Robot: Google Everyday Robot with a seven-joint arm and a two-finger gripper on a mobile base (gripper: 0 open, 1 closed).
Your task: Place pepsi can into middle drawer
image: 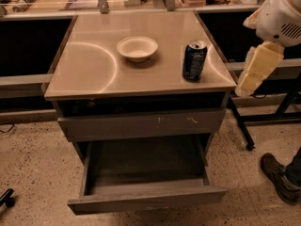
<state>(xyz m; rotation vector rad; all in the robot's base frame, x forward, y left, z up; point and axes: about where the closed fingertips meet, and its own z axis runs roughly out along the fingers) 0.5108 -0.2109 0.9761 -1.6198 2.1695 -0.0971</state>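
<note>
The robot's arm [281, 14] enters the view at the upper right corner, at about 2 o'clock. It shows as a rounded white housing with a vented grille on its lower face. Below it, at about 3 o'clock, hangs the gripper [257, 72], a pale cream piece slanting down toward 7 o'clock with its tip lowest. The gripper hovers in the air near the right edge, touching no surface.
</note>
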